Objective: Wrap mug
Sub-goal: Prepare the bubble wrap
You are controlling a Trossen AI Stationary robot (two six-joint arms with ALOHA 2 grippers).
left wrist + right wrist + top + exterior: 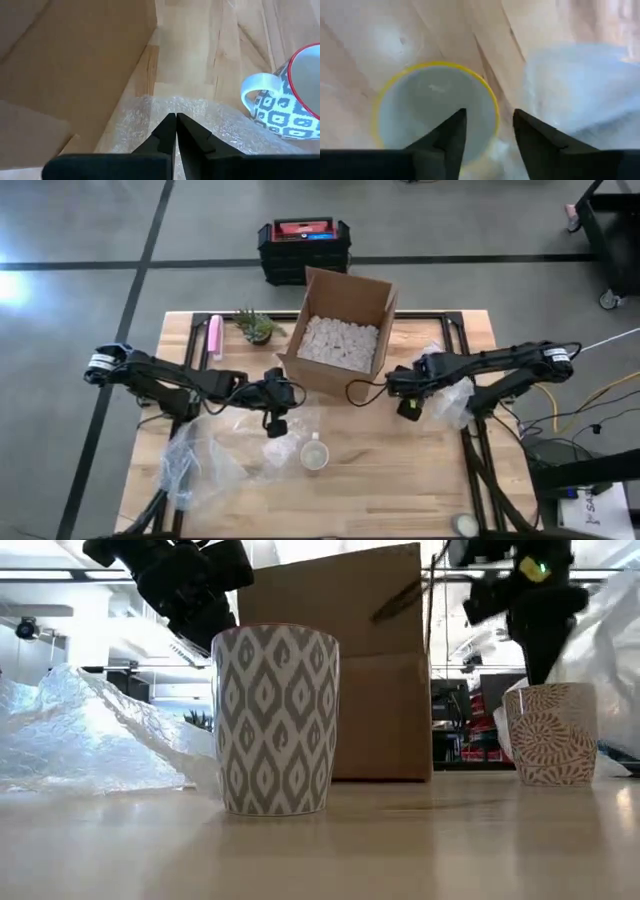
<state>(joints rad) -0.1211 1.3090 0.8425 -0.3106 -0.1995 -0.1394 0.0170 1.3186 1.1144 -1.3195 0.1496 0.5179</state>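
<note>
Now we start on the wrap.
Left gripper (175,131), fingers pressed together over the bubble wrap (215,455), sits beside the red-rimmed mug (314,453) before the cardboard box (338,330); right gripper (489,131) gapes over a yellow-rimmed mug (436,111). We should pinch the sheet's edge cleanly.

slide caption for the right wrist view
Right tool open above a yellow-rimmed mug, with bubble wrap beside it on the wooden table.

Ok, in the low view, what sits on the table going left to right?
Crumpled bubble wrap → grey-patterned mug with a red rim → cardboard box standing behind → mug with a brown floral pattern → clear plastic at the right edge.
</note>
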